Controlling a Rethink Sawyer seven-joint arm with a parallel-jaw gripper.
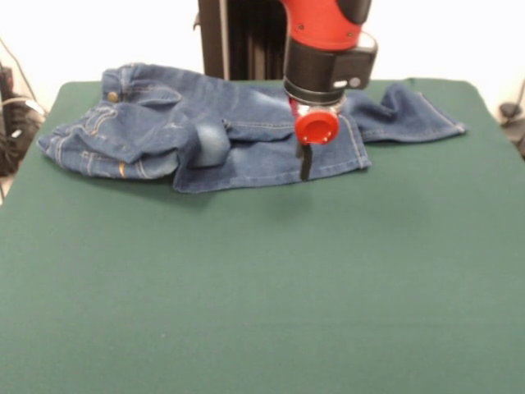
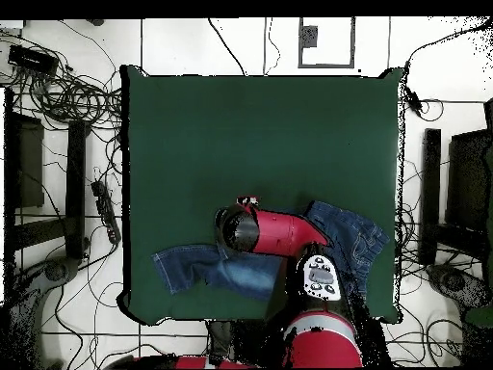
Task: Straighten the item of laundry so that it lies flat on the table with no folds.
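Note:
The small blue denim jeans (image 1: 205, 139) lie along the far part of the dark green table (image 1: 262, 287). The waist end at the left is bunched, with a fold over the thigh. One leg reaches right toward the table's corner and the other ends near the middle. My gripper (image 1: 305, 168) hangs under the red and black arm, right over the near edge of the nearer leg, its tip at the cloth. In the overhead view my gripper (image 2: 229, 231) is above one leg of the jeans (image 2: 207, 270), and the arm hides their middle. The table (image 2: 260, 135) is a little wider than the jeans.
The black pedestal (image 1: 238, 37) stands just behind the jeans. Cables (image 2: 72, 96) and dark stands (image 2: 428, 183) lie on the floor around the table. The jeans lie close to the table's far edge and its left corner.

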